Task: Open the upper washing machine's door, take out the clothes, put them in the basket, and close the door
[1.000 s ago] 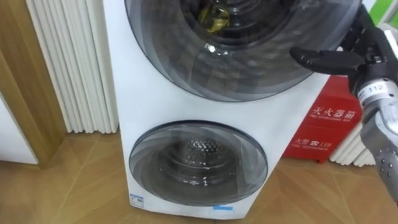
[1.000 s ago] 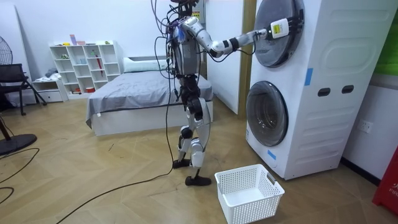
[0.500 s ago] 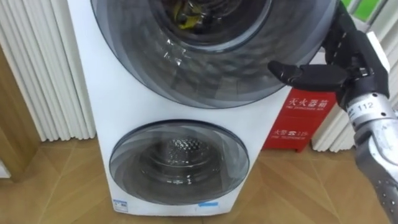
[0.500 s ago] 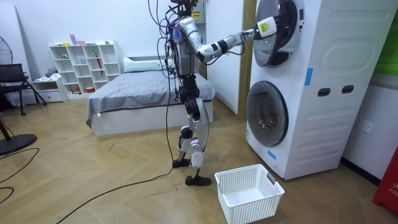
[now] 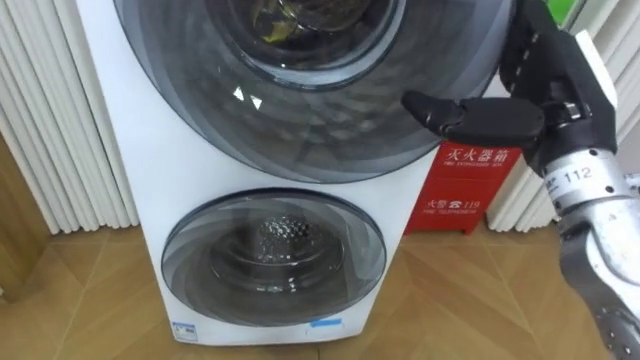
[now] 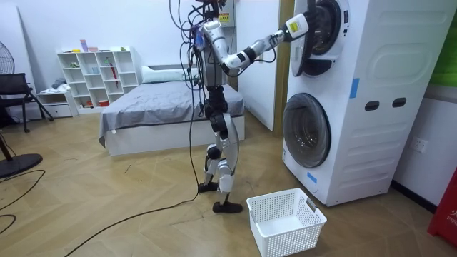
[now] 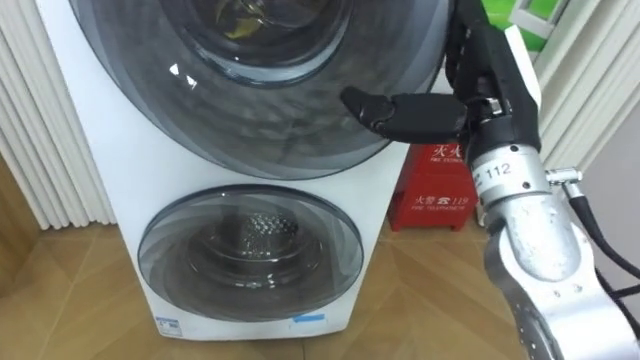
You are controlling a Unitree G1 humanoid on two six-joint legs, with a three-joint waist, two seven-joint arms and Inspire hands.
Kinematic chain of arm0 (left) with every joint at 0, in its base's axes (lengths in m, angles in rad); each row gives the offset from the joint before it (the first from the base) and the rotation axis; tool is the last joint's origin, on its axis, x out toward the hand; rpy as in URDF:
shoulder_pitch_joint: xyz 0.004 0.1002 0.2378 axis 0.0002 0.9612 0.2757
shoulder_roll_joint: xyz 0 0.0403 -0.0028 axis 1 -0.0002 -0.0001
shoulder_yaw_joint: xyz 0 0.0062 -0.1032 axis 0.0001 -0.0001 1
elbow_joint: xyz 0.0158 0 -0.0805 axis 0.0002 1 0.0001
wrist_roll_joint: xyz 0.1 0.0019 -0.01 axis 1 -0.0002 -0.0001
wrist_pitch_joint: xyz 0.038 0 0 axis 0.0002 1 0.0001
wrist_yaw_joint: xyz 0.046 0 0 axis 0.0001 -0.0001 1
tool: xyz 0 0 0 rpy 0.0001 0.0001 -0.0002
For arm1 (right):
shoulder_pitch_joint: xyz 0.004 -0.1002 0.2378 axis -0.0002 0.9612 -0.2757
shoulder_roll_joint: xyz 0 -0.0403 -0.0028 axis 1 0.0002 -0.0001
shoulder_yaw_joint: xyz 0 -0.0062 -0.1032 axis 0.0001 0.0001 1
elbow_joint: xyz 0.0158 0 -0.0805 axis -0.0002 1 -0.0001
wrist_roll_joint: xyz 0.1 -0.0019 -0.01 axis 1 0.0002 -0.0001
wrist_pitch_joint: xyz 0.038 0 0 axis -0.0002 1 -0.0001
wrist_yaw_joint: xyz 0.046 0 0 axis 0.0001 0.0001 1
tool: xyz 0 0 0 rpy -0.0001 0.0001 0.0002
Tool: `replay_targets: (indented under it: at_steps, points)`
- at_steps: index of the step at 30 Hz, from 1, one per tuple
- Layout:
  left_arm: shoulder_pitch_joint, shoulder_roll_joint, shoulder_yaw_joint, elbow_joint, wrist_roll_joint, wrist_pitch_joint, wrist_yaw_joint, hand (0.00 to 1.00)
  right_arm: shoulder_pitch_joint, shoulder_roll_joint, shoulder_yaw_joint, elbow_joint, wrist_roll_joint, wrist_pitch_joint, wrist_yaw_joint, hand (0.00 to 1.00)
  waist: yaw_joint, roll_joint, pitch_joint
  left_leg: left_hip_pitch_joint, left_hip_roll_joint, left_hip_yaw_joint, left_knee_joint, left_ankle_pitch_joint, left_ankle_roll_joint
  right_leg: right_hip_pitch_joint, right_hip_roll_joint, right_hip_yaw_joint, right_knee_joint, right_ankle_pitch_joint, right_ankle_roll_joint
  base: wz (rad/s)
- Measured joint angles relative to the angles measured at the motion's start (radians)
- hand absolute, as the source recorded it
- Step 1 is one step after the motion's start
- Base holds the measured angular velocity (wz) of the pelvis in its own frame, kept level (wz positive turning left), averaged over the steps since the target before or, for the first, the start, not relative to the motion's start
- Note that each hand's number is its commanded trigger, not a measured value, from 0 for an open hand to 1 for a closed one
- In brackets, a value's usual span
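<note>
The stacked white washing machine (image 6: 371,93) stands before me. Its round upper door (image 5: 300,110) hangs partly swung out from the drum (image 6: 303,43). Through the door's glass I see a yellowish, dark piece of clothing (image 5: 280,15) at the top edge of the view. My right hand (image 5: 545,100) holds the door's right rim, with the thumb lying across the front and the fingers hooked round the edge. The lower round door (image 5: 272,250) is closed, its drum bare behind the glass.
A red box (image 5: 470,190) stands on the floor right of the machine, and white ribbed panels (image 5: 40,120) stand on its left. A white laundry basket (image 6: 285,221) sits on the wood floor near my feet. A bed (image 6: 157,107) lies behind me.
The upper door has swung further out from the machine with my right hand on its rim. My arm drew back toward my body, and the eye view shifted.
</note>
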Motion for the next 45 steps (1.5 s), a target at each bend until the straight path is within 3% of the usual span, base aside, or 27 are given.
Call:
replay_targets:
  at_steps: [10, 15, 22, 25, 33, 41, 45]
  points:
    - [-0.016, -0.002, 0.001, 0.023, 0.002, -0.013, 0.006, 0.00, 0.018, 0.000, 0.002, -0.093, -0.049, -0.006, 0.089, 0.00, -0.024, 0.004, -0.0002, 0.001, 0.009, 0.000, -0.001, 0.004, -0.007, 0.005, 0.005, 0.012, -0.015, 0.010, -0.009, -0.01]
    - [-0.038, -0.002, -0.008, 0.027, 0.002, -0.032, -0.016, 0.00, 0.084, 0.008, 0.000, -0.170, -0.046, -0.052, 0.130, 0.00, -0.027, 0.001, 0.0033, 0.002, 0.011, 0.000, 0.000, 0.005, -0.009, 0.005, 0.012, 0.029, -0.016, 0.011, -0.010, -0.03]
    - [-0.045, -0.008, -0.009, 0.027, 0.000, -0.041, -0.025, 0.00, 0.089, 0.037, 0.000, -0.196, -0.034, -0.072, 0.186, 0.00, -0.044, 0.002, 0.0055, 0.003, 0.012, 0.001, 0.000, 0.005, -0.009, 0.003, 0.018, 0.040, -0.016, 0.011, -0.011, -0.02]
    - [-0.051, -0.009, -0.019, 0.027, 0.000, -0.046, -0.025, 0.00, 0.089, 0.038, -0.001, -0.215, 0.008, -0.079, 0.211, 0.00, -0.051, 0.006, 0.0103, 0.001, 0.012, 0.001, 0.000, 0.005, -0.009, 0.002, 0.018, 0.040, -0.017, 0.011, -0.011, 0.00]
    - [-0.092, -0.009, -0.023, 0.023, -0.001, -0.055, -0.028, 0.00, 0.089, 0.043, -0.002, -0.238, 0.024, -0.102, 0.260, 0.00, -0.063, 0.004, 0.0087, -0.008, 0.012, 0.001, 0.000, 0.005, -0.009, -0.007, 0.017, 0.036, -0.016, 0.011, -0.011, 0.00]
    - [-0.113, -0.008, -0.035, 0.021, -0.001, -0.074, -0.055, 0.00, 0.075, 0.043, 0.002, -0.240, 0.025, -0.115, 0.286, 0.00, -0.047, 0.004, 0.0081, 0.003, 0.014, 0.008, 0.000, 0.005, -0.009, 0.002, 0.016, 0.029, -0.017, 0.012, -0.014, -0.03]
    - [-0.113, -0.006, -0.048, 0.020, -0.001, -0.074, -0.045, 0.00, 0.047, 0.074, 0.043, -0.235, 0.023, -0.117, 0.286, 0.00, -0.028, 0.004, 0.0092, 0.008, 0.016, 0.004, -0.001, 0.005, -0.010, 0.007, 0.016, 0.025, -0.017, 0.011, -0.016, 0.01]
